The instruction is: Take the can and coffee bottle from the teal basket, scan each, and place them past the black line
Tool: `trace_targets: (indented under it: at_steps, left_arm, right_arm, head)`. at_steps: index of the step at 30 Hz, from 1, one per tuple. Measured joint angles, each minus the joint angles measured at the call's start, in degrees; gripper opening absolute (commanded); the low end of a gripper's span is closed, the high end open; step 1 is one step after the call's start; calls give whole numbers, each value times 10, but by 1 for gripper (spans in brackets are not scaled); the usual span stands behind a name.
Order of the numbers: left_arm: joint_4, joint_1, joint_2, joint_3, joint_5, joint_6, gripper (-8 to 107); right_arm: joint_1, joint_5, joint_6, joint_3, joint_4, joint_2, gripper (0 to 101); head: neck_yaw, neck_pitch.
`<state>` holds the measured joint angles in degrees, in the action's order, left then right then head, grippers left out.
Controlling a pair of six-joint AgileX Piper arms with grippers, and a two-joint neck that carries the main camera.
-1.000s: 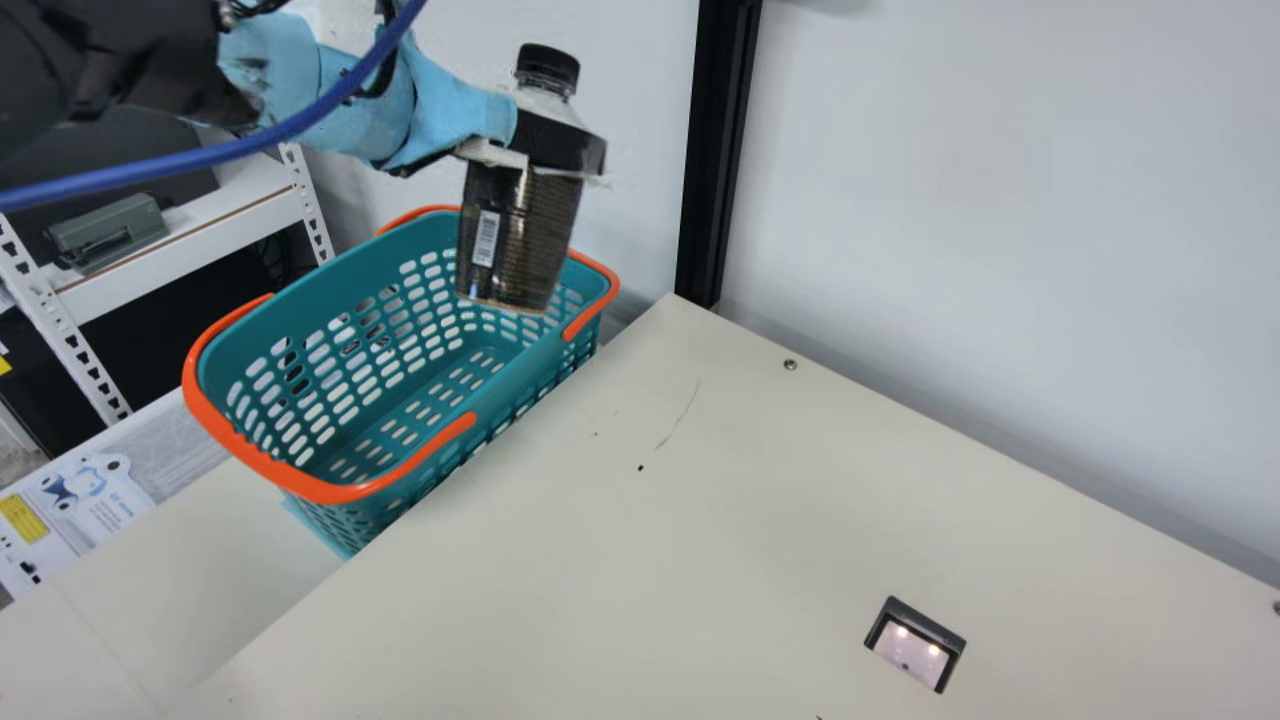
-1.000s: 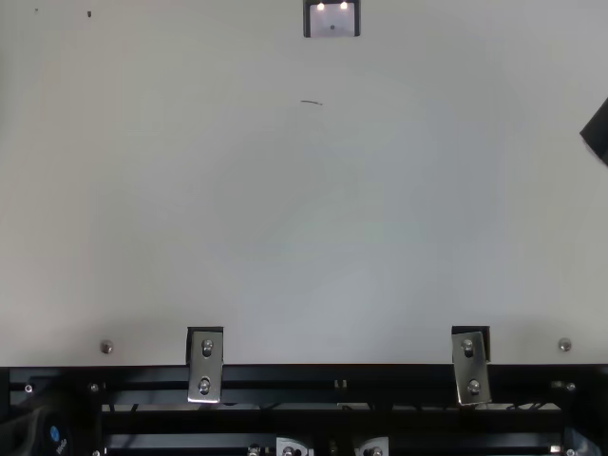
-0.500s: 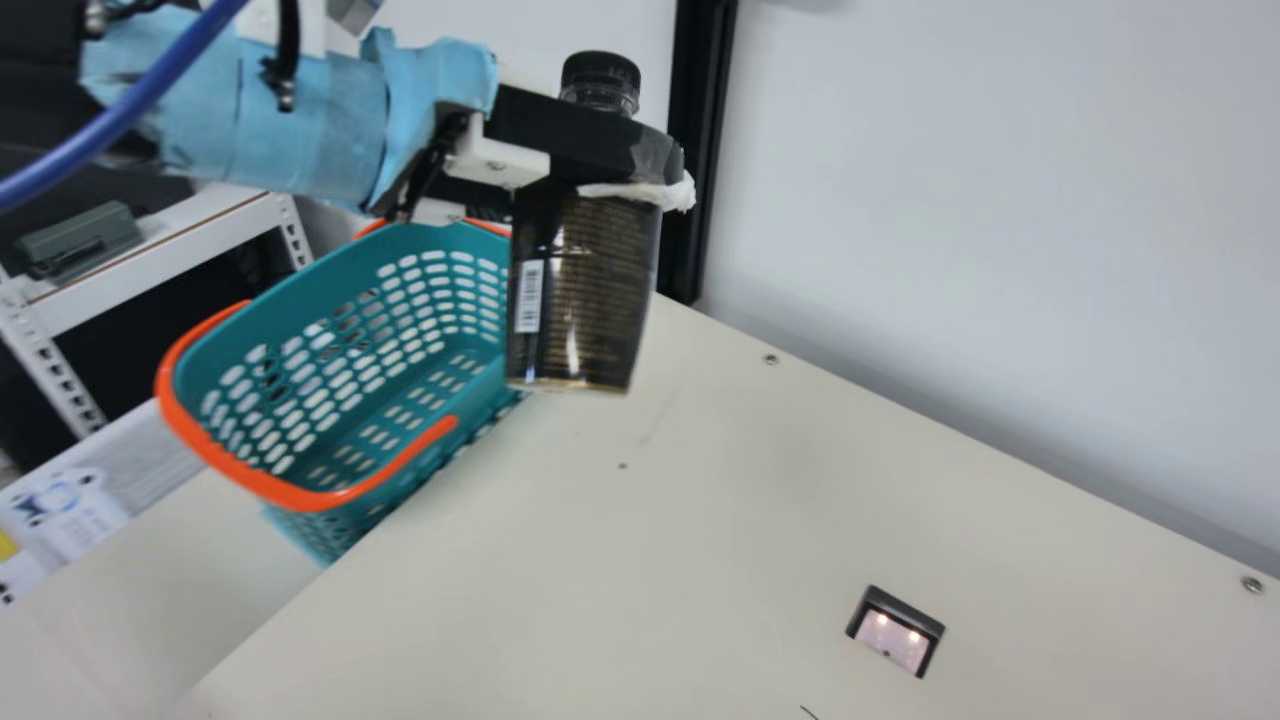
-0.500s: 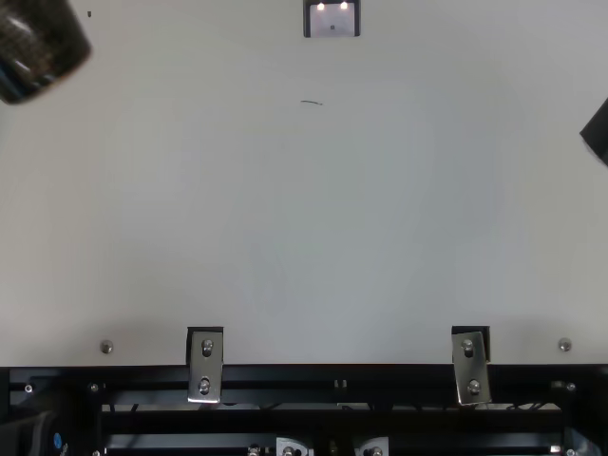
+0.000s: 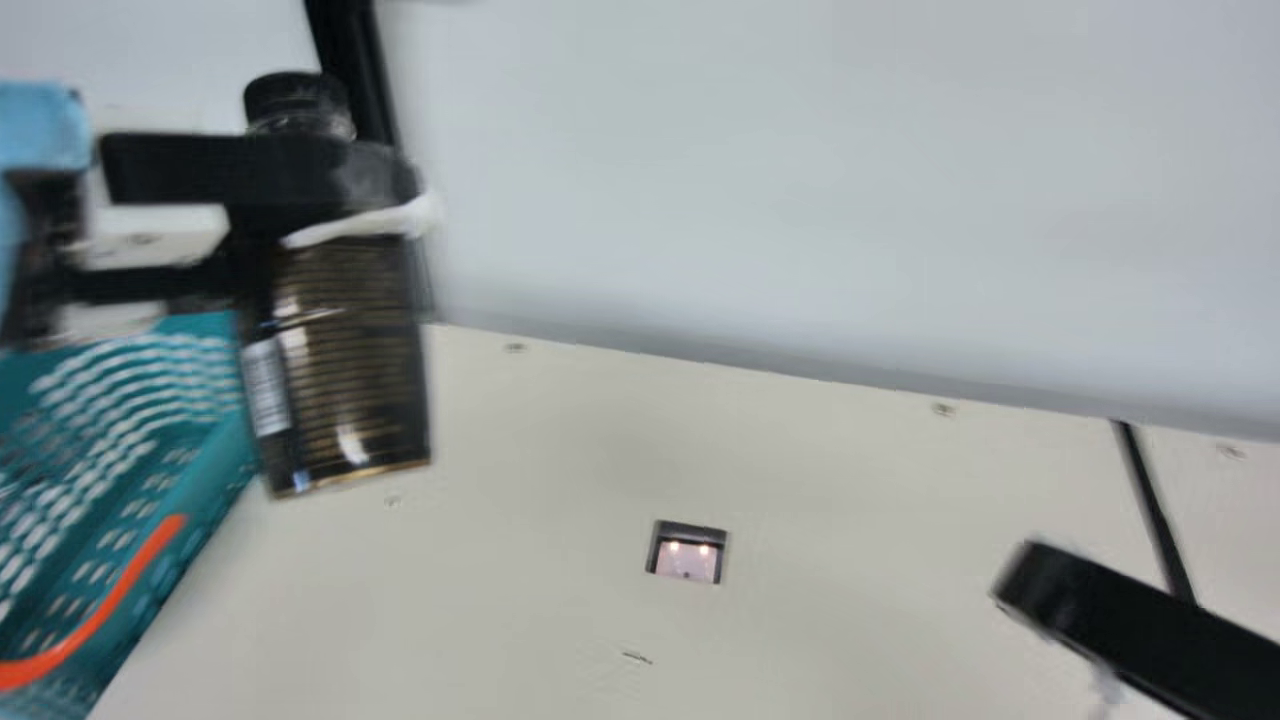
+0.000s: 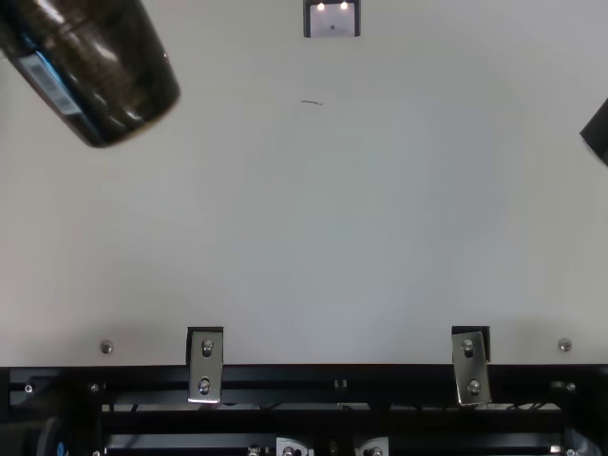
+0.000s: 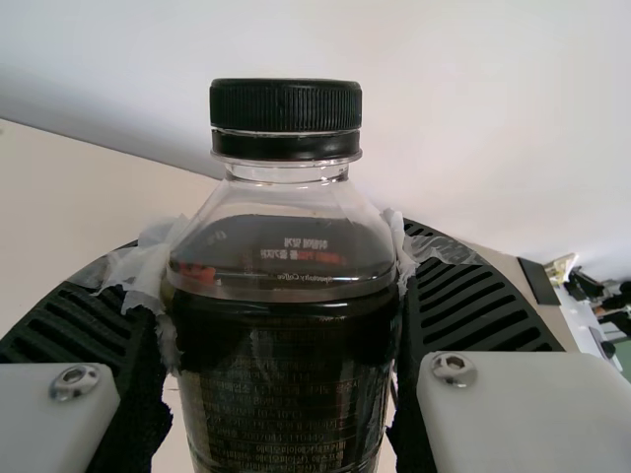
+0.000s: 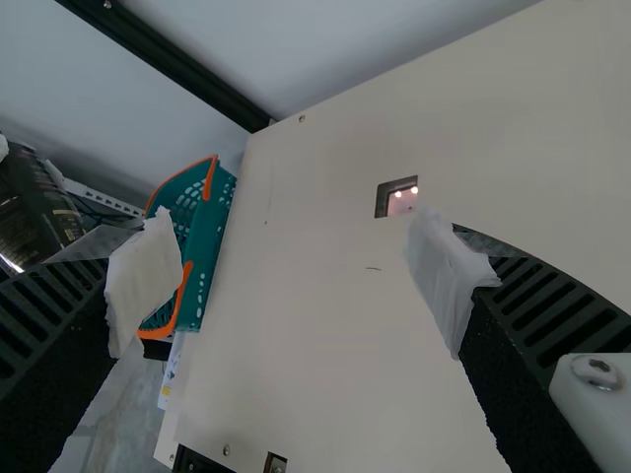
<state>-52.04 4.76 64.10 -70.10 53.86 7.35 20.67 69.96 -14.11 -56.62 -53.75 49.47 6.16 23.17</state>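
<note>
Black ribbed left pincer (image 7: 284, 258) clasping the black-capped, dark plastic coffee bottle (image 5: 355, 350), upper left of the main view, high around its shoulders, presumably to leave the white barcode label (image 5: 266, 388) bare for the small black-framed scanner (image 5: 687, 560) near centre! Right pincer (image 8: 296, 278) spread, empty.

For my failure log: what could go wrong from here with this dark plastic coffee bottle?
The ragged whitish wrap where the black left gripper presses the bottle might let it slip. Its white barcode label faces sideways, not down, so the black-framed scanner window in the cream table may miss it.
</note>
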Motion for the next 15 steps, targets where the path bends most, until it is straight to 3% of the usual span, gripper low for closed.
trace_targets:
  at_steps: [5, 15]
  left_arm:
    - [2, -34, -2, 3, -14, -9, 10]
    - [3, -34, -2, 3, -13, -8, 10]
  right_arm:
    - [0, 0, 0, 0, 0, 0, 101]
    - [0, 0, 0, 0, 0, 0, 101]
  head:
    - [-70, -3]
    - [-173, 0]
